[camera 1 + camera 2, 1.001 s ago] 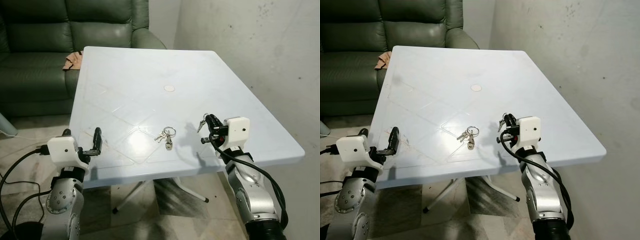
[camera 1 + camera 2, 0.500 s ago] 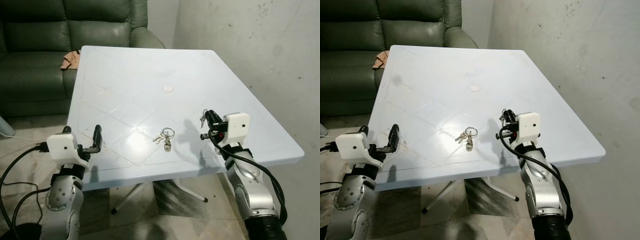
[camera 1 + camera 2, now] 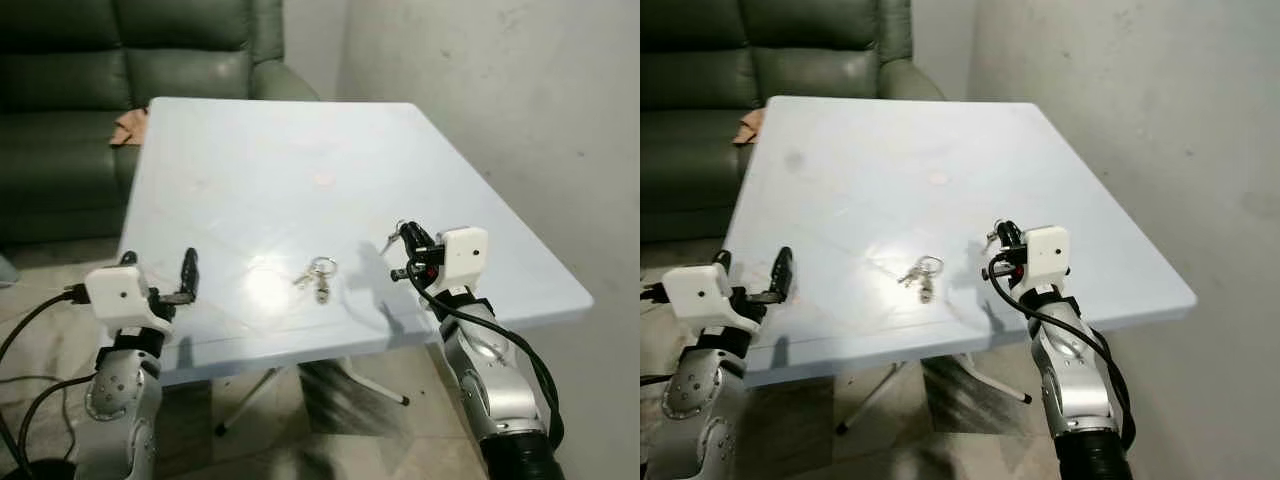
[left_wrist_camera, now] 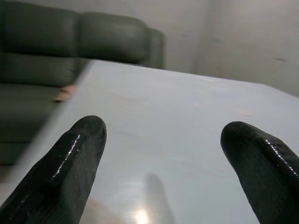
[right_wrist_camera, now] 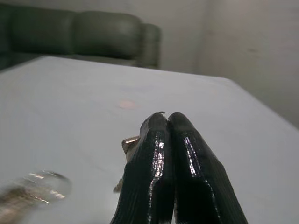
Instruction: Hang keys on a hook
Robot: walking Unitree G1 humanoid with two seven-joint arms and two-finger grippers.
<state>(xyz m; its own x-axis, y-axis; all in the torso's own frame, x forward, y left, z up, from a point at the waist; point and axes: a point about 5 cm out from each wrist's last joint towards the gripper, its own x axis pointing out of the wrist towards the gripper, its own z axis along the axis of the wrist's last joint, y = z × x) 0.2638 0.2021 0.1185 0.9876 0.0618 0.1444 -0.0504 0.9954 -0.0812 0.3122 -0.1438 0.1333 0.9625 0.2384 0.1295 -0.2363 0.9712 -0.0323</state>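
Right wrist view showed the right gripper (image 5: 167, 122) pinched on a small key (image 5: 131, 143); it could slip; left gripper (image 4: 163, 154) gaped empty.

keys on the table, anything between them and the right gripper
Nothing visible does. The keys lie alone on the bare white table, and the right gripper, fingers pressed together, hangs just to their right with open tabletop between. A small metal piece shows at its fingertips.
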